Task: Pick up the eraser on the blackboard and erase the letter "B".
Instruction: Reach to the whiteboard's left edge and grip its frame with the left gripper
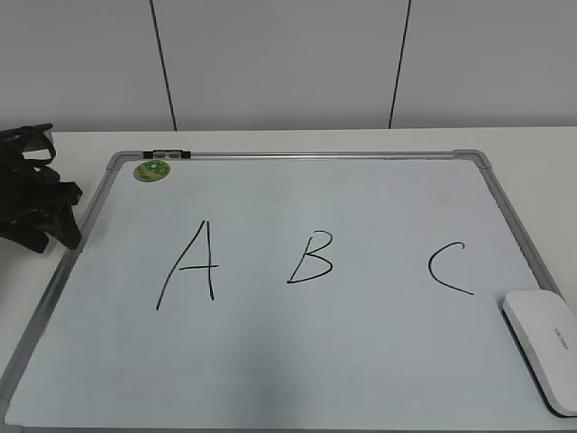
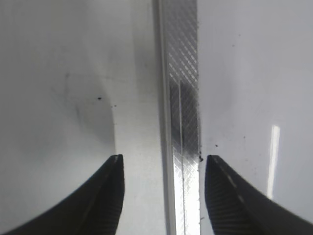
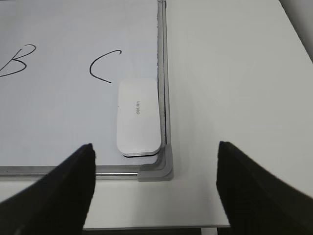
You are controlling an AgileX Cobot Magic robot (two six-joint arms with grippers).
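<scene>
The white eraser [image 1: 544, 346] lies flat on the blackboard [image 1: 361, 370] at its near right corner, against the frame; it also shows in the right wrist view [image 3: 138, 117]. The black letter "B" [image 1: 311, 257] is drawn mid-board between an "A" [image 1: 187, 263] and a "C" [image 1: 448, 268]; part of the "B" [image 3: 14, 60] shows in the right wrist view. My right gripper [image 3: 154, 166] is open and empty, above the table just off the board's corner, near the eraser. My left gripper [image 2: 164, 161] is open and empty, over the board's frame [image 2: 183, 98].
The left arm [image 1: 32, 185] rests at the board's left edge. A round green sticker [image 1: 151, 170] sits at the board's far left corner. A grey corner cap [image 3: 159, 169] lies by the eraser. The white table's front edge [image 3: 156, 226] is near. A panelled wall stands behind.
</scene>
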